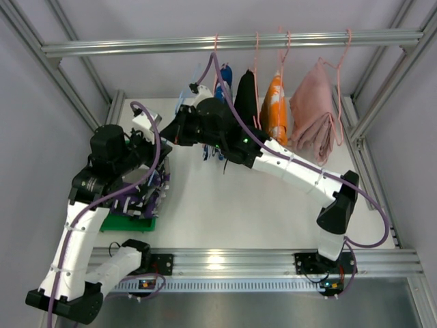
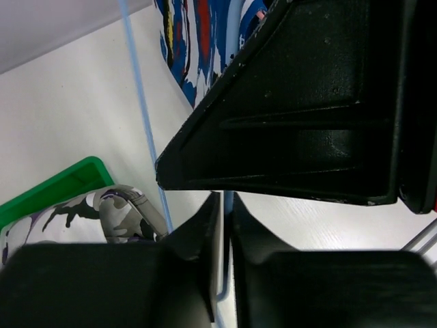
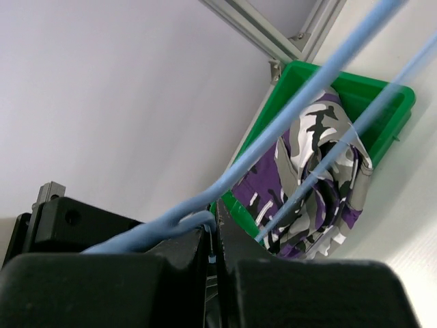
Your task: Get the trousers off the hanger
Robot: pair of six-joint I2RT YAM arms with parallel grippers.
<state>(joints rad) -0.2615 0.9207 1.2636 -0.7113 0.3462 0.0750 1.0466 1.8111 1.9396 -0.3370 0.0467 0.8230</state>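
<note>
The trousers point(image 3: 311, 178), in a purple, white and dark-grey print, lie bunched in a green tray point(image 3: 382, 92) at the table's left; they also show as trousers point(image 2: 75, 215) and trousers point(image 1: 156, 195). The light-blue wire hanger point(image 3: 321, 65) runs over them. My right gripper point(image 3: 217, 236) is shut on the hanger's twisted neck and reaches across to the left point(image 1: 167, 130). My left gripper point(image 2: 227, 205) has its fingers nearly together with a strand of the hanger point(image 2: 145, 130) between them, right under the right gripper's black body point(image 2: 307, 116). I cannot tell whether the trousers still hang on the wire.
A metal rail point(image 1: 136, 46) at the back holds pink hangers with a blue-and-white garment point(image 1: 222, 80), a black one point(image 1: 246, 99), an orange one point(image 1: 275, 109) and a pink one point(image 1: 314, 113). The green tray point(image 1: 130, 224) sits near the front left.
</note>
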